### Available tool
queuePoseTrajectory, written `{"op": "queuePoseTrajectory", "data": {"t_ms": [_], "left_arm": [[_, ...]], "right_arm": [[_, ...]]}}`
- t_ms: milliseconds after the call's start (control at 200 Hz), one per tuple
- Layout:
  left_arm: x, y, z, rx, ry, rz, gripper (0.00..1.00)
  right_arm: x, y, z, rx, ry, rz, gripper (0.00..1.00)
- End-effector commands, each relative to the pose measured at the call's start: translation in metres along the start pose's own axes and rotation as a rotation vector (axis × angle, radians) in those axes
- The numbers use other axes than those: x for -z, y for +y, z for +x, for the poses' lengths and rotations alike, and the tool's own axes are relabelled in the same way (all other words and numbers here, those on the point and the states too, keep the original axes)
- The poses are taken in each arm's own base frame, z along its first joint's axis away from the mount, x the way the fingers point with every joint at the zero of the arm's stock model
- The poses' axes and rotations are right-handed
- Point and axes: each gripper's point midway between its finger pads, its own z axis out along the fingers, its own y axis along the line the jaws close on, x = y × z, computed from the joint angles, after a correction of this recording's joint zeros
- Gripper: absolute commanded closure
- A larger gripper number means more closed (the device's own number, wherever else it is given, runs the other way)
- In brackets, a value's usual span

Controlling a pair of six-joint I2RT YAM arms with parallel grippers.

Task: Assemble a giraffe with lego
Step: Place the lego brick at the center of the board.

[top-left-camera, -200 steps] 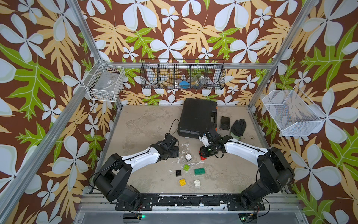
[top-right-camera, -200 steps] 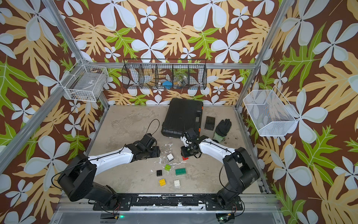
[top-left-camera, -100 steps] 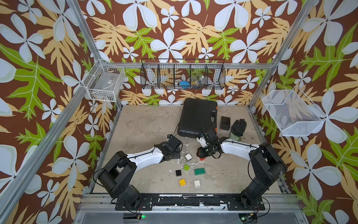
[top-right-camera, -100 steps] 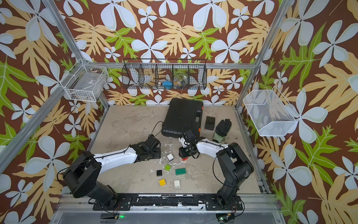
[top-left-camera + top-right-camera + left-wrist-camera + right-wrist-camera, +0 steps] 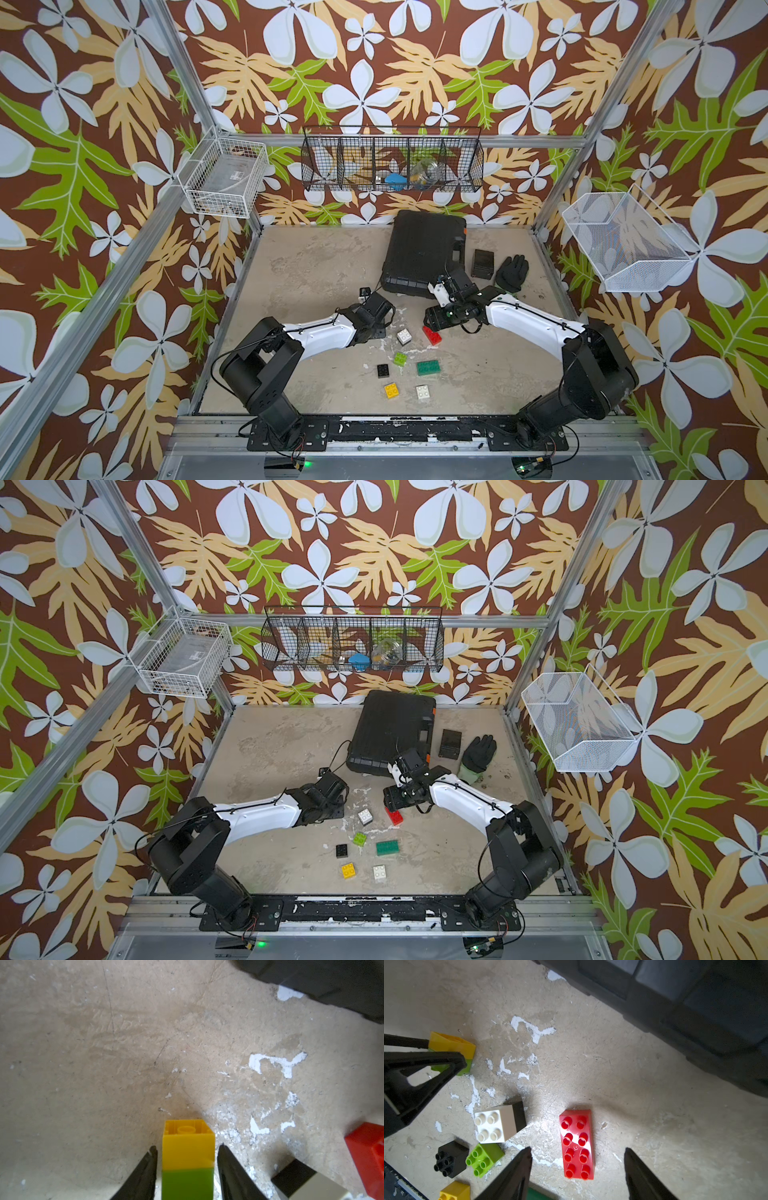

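Note:
My left gripper (image 5: 187,1146) is closing on a lego stack, a yellow brick (image 5: 188,1140) on a lime green one (image 5: 187,1184), just above the table. My right gripper (image 5: 577,1148) is open, and a long red brick (image 5: 576,1144) lies flat on the table between its fingers. Both top views show the loose lego near the front: a white-on-black pair (image 5: 404,336), the red brick (image 5: 432,335), and lime (image 5: 400,358), dark green (image 5: 428,367), black (image 5: 383,370), yellow (image 5: 391,390) and white (image 5: 422,392) bricks. The stack is hidden under the left gripper there. No giraffe figure is in view.
A large black case (image 5: 424,249) lies just behind the right gripper (image 5: 434,320). A small black box (image 5: 483,264) and a black glove (image 5: 512,272) lie to its right. Wire baskets (image 5: 392,160) hang on the walls. The metal rail (image 5: 374,432) runs along the table's front edge.
My right gripper has opened and the red brick now lies on the table under it. My left gripper's fingers have closed in on the yellow and lime stack.

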Motion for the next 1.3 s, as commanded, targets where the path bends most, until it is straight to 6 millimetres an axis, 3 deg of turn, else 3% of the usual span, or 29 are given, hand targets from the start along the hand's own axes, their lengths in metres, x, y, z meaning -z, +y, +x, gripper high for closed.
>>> {"op": "queuePoseTrajectory", "data": {"t_ms": [0, 240, 350, 380, 415, 636, 696, 831, 1106, 1296], "left_arm": [[0.001, -0.003, -0.008, -0.014, -0.026, 0.0, 0.65], [0.014, -0.001, -0.017, -0.043, -0.025, -0.034, 0.76], [0.035, 0.002, -0.02, -0.085, 0.027, -0.074, 0.77], [0.043, 0.001, -0.021, -0.109, 0.051, -0.08, 0.84], [0.05, -0.003, -0.021, -0.146, 0.094, -0.072, 0.86], [0.083, 0.004, 0.01, -0.345, 0.393, -0.101, 0.86], [0.085, 0.01, 0.017, -0.342, 0.407, -0.106, 0.87], [0.081, 0.015, 0.058, -0.31, 0.56, -0.059, 0.88], [0.084, 0.002, 0.061, -0.295, 0.626, -0.028, 0.89], [0.1, 0.01, 0.062, -0.28, 0.653, -0.07, 0.84]], "right_arm": [[0.004, -0.004, 0.003, -0.017, 0.011, 0.018, 0.28], [0.011, -0.013, 0.002, -0.059, -0.018, 0.006, 0.28], [0.02, -0.013, -0.005, -0.068, -0.054, 0.001, 0.28], [0.022, -0.013, -0.007, -0.069, -0.064, 0.0, 0.28], [0.026, -0.014, -0.011, -0.07, -0.08, 0.001, 0.28], [0.048, -0.013, -0.03, -0.063, -0.17, -0.003, 0.28], [0.053, -0.012, -0.033, -0.061, -0.189, -0.006, 0.28], [0.064, -0.011, -0.032, -0.06, -0.216, -0.012, 0.28], [0.069, -0.007, -0.023, -0.064, -0.228, -0.045, 0.28], [0.063, -0.002, -0.017, -0.067, -0.236, -0.087, 0.28]]}}
